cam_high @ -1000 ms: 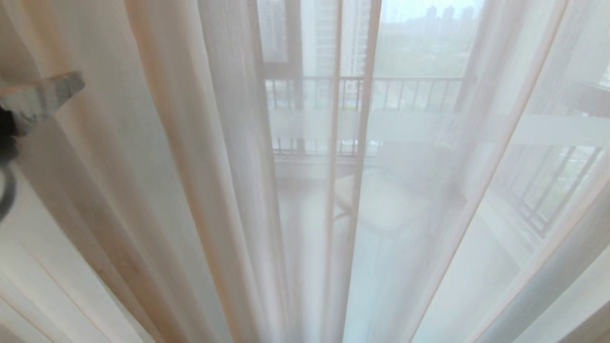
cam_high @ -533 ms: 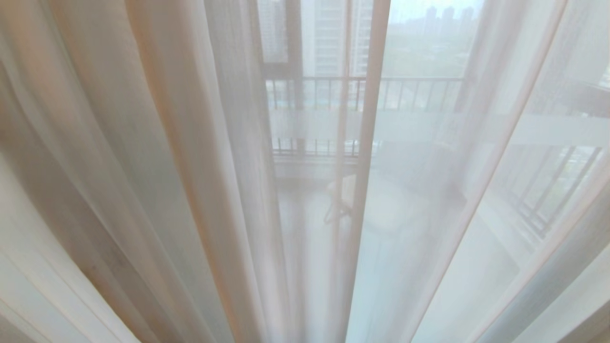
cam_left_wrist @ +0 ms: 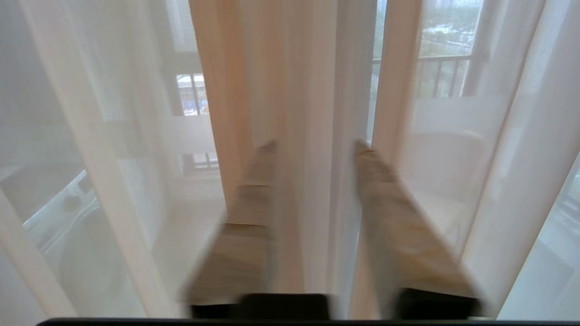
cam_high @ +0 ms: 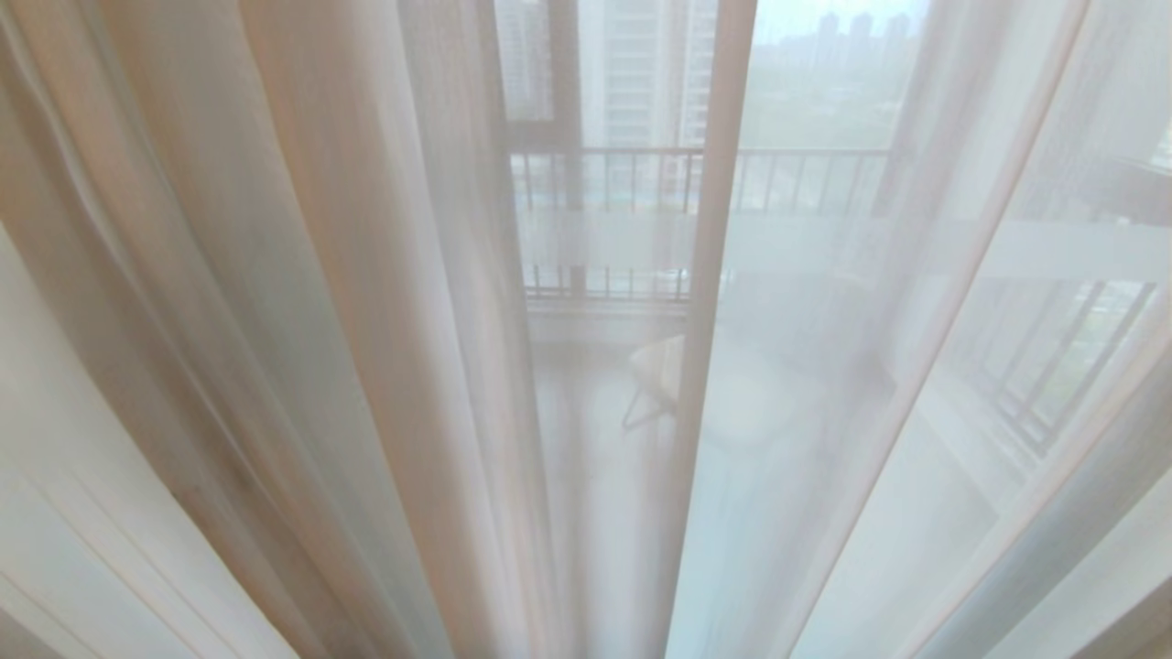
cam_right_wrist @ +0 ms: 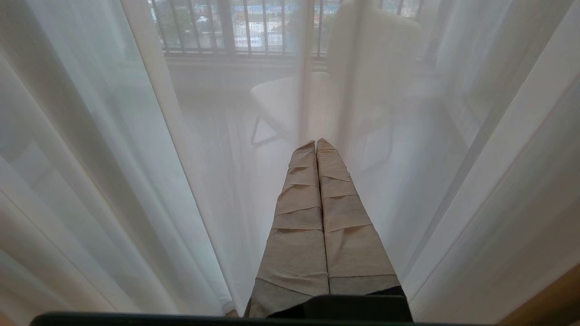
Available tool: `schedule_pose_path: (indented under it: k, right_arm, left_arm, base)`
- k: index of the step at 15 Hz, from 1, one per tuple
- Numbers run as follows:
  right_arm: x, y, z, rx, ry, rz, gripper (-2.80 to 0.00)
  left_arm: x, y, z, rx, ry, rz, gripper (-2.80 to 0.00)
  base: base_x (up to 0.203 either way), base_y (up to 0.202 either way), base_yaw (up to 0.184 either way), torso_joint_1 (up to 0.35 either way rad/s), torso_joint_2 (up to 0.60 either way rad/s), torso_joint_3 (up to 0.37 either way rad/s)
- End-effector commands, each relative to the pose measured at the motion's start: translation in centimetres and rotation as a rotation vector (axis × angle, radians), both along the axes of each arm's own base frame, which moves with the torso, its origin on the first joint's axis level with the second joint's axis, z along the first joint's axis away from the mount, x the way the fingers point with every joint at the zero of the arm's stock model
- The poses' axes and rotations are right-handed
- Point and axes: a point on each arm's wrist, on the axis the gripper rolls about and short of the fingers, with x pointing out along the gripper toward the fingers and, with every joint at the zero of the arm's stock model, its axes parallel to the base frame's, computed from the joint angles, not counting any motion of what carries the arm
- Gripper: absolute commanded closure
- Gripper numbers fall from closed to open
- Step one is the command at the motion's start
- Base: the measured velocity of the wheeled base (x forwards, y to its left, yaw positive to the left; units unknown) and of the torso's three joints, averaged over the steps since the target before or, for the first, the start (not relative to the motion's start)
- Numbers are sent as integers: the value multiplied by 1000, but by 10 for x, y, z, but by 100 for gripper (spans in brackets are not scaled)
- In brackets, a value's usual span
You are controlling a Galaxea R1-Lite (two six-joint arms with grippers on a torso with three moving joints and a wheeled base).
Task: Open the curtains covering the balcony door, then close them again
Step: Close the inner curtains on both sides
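Gone from the head view since a second before, the left gripper (cam_left_wrist: 312, 149) straddled a fold of the sheer curtains (cam_left_wrist: 308, 181), fingers apart around it, grip uncertain. Right gripper (cam_right_wrist: 316, 144) sat clenched, empty. Behind, the balcony door (cam_high: 568, 110) and a chair (cam_right_wrist: 281, 104) showed hazily.

Pale balcony floor (cam_high: 586, 430) behind sheers; a chair (cam_high: 655, 380) stands on it

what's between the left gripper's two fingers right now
A fold of the sheer curtain hangs between the left gripper's fingers, as the left wrist view shows.
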Motion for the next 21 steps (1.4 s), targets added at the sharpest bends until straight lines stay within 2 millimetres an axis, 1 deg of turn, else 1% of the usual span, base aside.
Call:
schedule_pose_path:
  k: [1, 3, 5, 8, 11, 13, 15, 17, 19, 21]
  right_arm:
    - [0, 0, 0, -1, 2, 1, 0]
    - [0, 0, 0, 1, 0, 1, 0]
    - [0, 0, 0, 1, 2, 1, 0]
    - [0, 0, 0, 0, 2, 1, 0]
    - [0, 0, 0, -1, 0, 1, 0]
    - [0, 0, 0, 0, 2, 1, 0]
    - [0, 0, 0, 1, 2, 1, 0]
    - [0, 0, 0, 0, 2, 1, 0]
    - [0, 0, 0, 1, 2, 1, 0]
    - [0, 0, 0, -1, 2, 1, 0]
  left_arm:
    - [-17, 7, -5, -8, -8, 21, 0]
    - [-25, 11, -13, -1, 16, 30, 0]
    - [-27, 12, -22, -2, 38, 29, 0]
    - [-31, 11, -34, -26, 51, 113, 0]
    - [-38, 11, -55, -39, 58, 209, 0]
    - [-43, 11, -74, -37, 71, 240, 0]
    - [-39, 10, -90, -24, 109, 238, 0]
    - [-35, 7, -101, -3, 147, 169, 0]
    - [-30, 5, -118, 18, 206, 126, 0]
    - [-26, 3, -135, 28, 262, 151, 0]
  base:
    - [0, 0, 0, 0, 0, 0]
    - [0, 0, 0, 0, 0, 0]
    - [0, 0, 0, 0, 0, 0]
    - [0, 0, 0, 0, 0, 0]
    - [0, 0, 0, 0, 0, 0]
    - [0, 0, 0, 0, 0, 0]
    - [0, 0, 0, 0, 0, 0]
    - [0, 0, 0, 0, 0, 0]
    - [0, 0, 0, 0, 0, 0]
    - [0, 0, 0, 0, 0, 0]
